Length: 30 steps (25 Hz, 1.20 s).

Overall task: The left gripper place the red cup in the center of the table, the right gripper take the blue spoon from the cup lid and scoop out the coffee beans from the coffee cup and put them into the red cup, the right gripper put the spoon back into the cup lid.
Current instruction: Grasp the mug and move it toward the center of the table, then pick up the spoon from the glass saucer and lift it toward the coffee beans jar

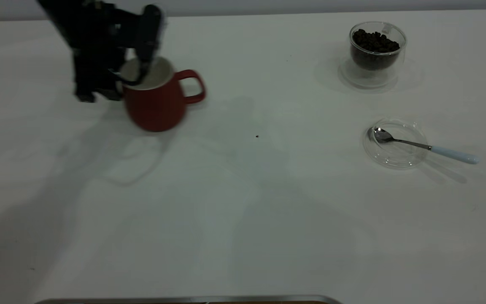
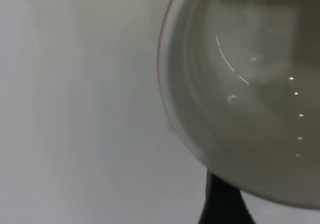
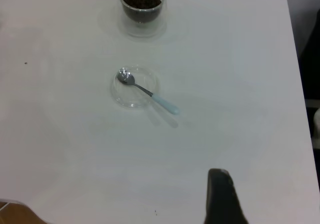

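white table (image 1: 243, 219) | L claw (image 1: 135, 74) clamped on red cup (image 1: 156, 105) rim, cup lifted | R claw fingers unclear

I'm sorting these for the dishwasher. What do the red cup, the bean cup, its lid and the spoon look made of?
Red cup: probably glazed ceramic, opaque red outside, pale glossy inside.
Coffee cup: clear glass, seemingly double-walled; the beans show through.
Cup lid: transparent glass or plastic; cannot tell which.
Spoon: shiny metal bowl and stem, pale blue handle, perhaps ceramic or plastic.
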Available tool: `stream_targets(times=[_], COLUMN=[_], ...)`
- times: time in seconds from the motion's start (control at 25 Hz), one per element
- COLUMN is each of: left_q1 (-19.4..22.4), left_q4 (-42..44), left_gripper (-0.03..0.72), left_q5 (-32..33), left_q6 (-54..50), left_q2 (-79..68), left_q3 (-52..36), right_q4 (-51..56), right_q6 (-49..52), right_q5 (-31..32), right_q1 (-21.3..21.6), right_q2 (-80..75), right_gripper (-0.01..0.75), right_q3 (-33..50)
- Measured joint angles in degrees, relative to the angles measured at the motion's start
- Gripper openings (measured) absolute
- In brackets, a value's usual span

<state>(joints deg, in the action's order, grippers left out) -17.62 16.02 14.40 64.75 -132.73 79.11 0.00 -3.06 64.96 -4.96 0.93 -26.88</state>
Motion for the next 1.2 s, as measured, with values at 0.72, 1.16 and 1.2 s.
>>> stream_targets(times=[0.72,1.16,1.2], left_q1=[-9.9,-9.9,-9.9], left_q4=[-0.1,-0.2,-0.3], left_gripper=[0.532,0.532,0.532], left_q5=[3.8,24.6,27.2], left_q6=[-20.9,-47.9,-50.8], left_q2=[3.7,30.5,33.6], left_q3=[5.2,5.2,5.2], right_q4=[0.0,0.0,0.0], right_q6=[0.0,0.0,0.0], right_q5=[0.0,0.0,0.0], right_q1=[0.0,0.0,0.0], right_q2=[0.0,0.0,0.0], right_gripper=[0.492,0.492,0.492], right_q3=[0.0,0.0,0.0])
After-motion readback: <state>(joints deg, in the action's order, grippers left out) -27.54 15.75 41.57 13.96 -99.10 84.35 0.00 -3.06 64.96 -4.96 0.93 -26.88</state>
